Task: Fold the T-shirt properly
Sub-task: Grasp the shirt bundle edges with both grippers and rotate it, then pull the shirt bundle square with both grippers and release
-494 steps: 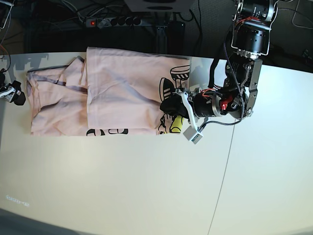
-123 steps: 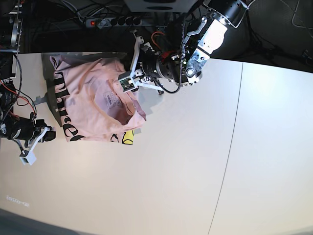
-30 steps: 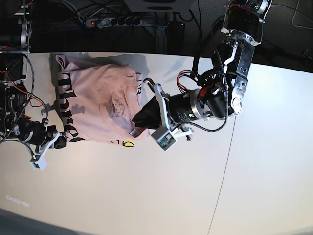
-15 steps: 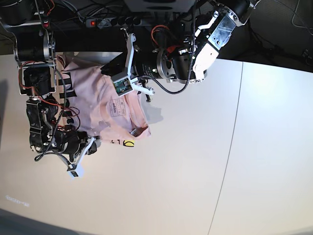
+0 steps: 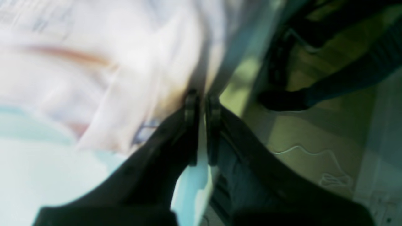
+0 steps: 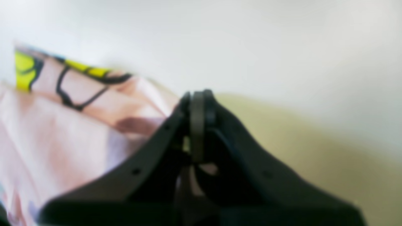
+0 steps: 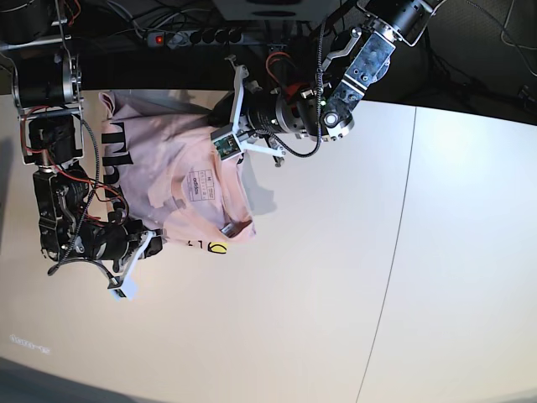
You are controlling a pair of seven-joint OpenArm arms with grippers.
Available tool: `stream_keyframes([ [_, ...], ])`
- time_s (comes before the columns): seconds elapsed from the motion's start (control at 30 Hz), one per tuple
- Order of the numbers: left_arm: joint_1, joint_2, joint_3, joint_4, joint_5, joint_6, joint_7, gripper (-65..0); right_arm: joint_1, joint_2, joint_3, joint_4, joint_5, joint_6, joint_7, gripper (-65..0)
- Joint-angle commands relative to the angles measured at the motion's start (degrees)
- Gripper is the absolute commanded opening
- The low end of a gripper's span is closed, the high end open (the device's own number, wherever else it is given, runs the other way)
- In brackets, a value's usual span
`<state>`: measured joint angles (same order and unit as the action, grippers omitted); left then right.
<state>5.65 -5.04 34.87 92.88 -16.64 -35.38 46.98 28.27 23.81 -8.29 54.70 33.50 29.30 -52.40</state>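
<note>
Your left gripper (image 5: pixel 201 103) has its jaws down to a thin slit, with pink cloth bunched right at the tips; it looks pinched on the shirt's (image 7: pixel 168 185) far edge, though blur keeps you from seeing the cloth inside the slit. In the base view that gripper (image 7: pixel 228 126) sits over the shirt's top edge, by the table's (image 7: pixel 336 294) back rim.

Your right gripper (image 6: pixel 198 103) is fully closed. Pink cloth with a yellow-and-black print lies just to its left and behind the tips; whether any fold is caught between them you cannot tell. In the base view it (image 7: pixel 138 252) sits at the shirt's near-left corner.

The shirt lies half-folded and rumpled between the two grippers, label (image 7: pixel 198 186) up and black lettering along one side. You seem to be mid-fold, each arm working an opposite edge. Next, the held edge likely needs carrying across and laying flat, then smoothing.

Both wrist views are badly smeared. The shirt's underside and the layers beneath the top flap are hidden.
</note>
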Motion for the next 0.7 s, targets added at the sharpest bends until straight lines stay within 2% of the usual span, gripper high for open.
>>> stream_keyframes([
  [0.0, -1.0, 0.4, -1.4, 0.0, -0.2, -1.3, -1.5, -60.9, 0.2, 2.3, 0.1, 0.6, 0.9, 3.4, -1.4, -65.0],
  [0.13, -2.4, 0.4, -7.1, -3.2, -0.3, -1.3, -3.1, -60.9, -3.9, 6.9, 0.1, 2.0, 6.2, 3.5, -1.4, -65.0],
  [0.27, -6.0, 0.4, -10.9, -7.3, -0.3, -1.3, -3.1, -60.9, -8.7, 9.4, 0.2, 4.1, 7.7, 3.5, -1.4, -65.0],
  [0.67, -19.3, 0.4, -11.3, -20.1, -0.2, -1.3, -4.8, -60.9, -21.3, 9.6, 0.9, 12.0, 7.9, 3.5, -1.4, -65.0],
])
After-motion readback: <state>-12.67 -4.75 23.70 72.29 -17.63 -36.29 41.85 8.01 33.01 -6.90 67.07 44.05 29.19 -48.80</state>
